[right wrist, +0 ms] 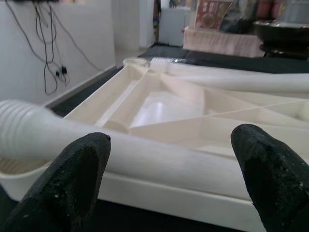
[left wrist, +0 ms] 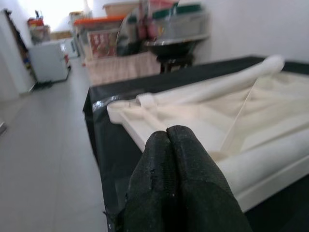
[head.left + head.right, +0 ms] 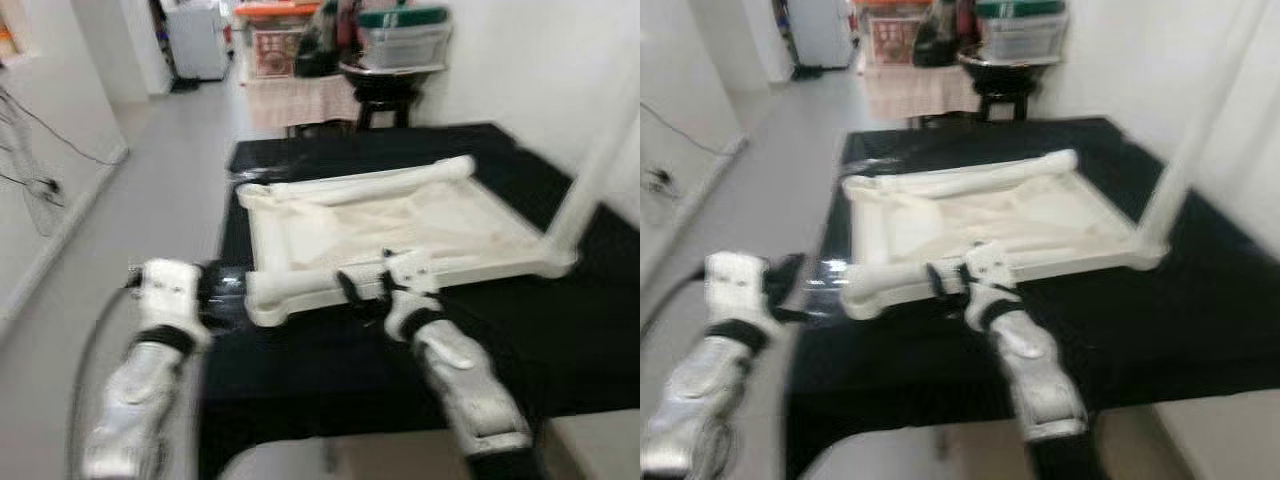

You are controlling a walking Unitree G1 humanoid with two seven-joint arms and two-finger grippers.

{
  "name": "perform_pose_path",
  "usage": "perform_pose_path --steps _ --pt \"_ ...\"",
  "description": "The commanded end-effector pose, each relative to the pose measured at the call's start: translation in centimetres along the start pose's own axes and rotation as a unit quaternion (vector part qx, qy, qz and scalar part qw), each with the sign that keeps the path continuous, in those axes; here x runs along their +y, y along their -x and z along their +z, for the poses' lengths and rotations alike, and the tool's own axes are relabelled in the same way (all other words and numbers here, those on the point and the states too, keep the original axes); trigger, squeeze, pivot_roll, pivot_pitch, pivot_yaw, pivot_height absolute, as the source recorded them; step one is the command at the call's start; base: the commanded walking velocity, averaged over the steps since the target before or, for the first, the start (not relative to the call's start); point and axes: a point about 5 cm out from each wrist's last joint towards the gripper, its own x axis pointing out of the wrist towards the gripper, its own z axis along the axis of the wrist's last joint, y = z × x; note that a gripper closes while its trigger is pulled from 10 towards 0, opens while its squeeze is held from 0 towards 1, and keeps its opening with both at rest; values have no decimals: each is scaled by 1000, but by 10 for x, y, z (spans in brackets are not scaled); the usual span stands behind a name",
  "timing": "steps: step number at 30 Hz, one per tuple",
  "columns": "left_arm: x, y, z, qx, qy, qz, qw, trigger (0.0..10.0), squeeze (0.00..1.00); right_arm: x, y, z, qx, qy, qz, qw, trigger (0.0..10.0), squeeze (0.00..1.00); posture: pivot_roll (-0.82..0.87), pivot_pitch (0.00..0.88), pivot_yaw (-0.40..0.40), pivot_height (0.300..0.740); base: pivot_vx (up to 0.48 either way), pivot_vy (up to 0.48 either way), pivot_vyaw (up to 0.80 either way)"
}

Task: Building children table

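Note:
A cream plastic table top (image 3: 400,225) lies upside down on a black-covered surface (image 3: 560,330). One white leg (image 3: 590,190) stands upright at its near right corner. A second leg (image 3: 390,182) lies along the far edge and a third leg (image 1: 145,157) along the near edge. My right gripper (image 3: 366,290) is open at the near edge, its fingers (image 1: 72,179) both in front of the lying leg without touching it. My left gripper (image 2: 167,131) is shut and empty, just off the table top's near left corner (image 3: 262,305).
Grey floor (image 3: 150,190) runs along the left, beside a wall with hanging cables (image 3: 40,180). At the back stand a cloth-covered stand (image 3: 300,100), storage bins (image 3: 405,40), a black stool (image 3: 385,85) and a white appliance (image 3: 195,40).

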Motion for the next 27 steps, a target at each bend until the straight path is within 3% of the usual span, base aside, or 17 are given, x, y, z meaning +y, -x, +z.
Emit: perform_pose_path --steps 1,2,5,6,7,10,16,19,20,21,23,27 --pt "4 1 -1 4 2 3 1000 10000 0 3 -3 5 -13 0 4 1000 10000 0 -14 0 17 740 0 0 0" --pt "7 -9 14 -43 30 22 998 10000 0 3 -6 6 -16 2 4 1000 10000 0 -15 0 17 740 0 0 0" --pt "14 -15 24 -75 35 47 995 10000 0 4 -7 7 -18 3 4 1000 10000 0 -14 0 17 740 0 0 0" --pt "13 -16 26 -84 73 33 993 10000 0 4 -7 7 -17 1 3 1000 10000 0 -15 0 20 740 0 0 0" --pt "13 -15 26 -82 35 30 996 10000 0 4 -7 6 -16 -3 3 1000 10000 0 -15 0 21 740 0 0 0" --pt "13 -14 25 -80 16 28 996 10000 0 4 -7 6 -16 -4 3 1000 10000 0 -15 0 21 740 0 0 0" --pt "16 -12 15 -55 14 49 997 10000 0 5 -7 6 -15 -5 5 1000 10000 0 -14 0 27 740 0 0 0" --pt "21 -8 -10 18 72 52 996 10000 0 5 -7 5 -14 -8 4 1000 10000 0 -20 0 30 740 0 0 0" --pt "21 -8 -10 18 72 52 996 10000 0 5 -7 5 -14 -8 4 1000 10000 0 -20 0 30 740 0 0 0" --pt "20 -7 -14 28 112 41 992 10000 0 5 -7 5 -14 -8 3 1000 10000 0 -22 0 32 740 0 0 0" --pt "18 -7 -17 35 153 24 987 10000 0 5 -6 4 -14 -9 2 1000 10000 0 -25 0 37 740 0 0 0" --pt "7 -7 -16 40 154 -20 987 10000 0 6 -6 4 -16 -15 4 1000 10000 0 -24 0 39 740 0 480 0"
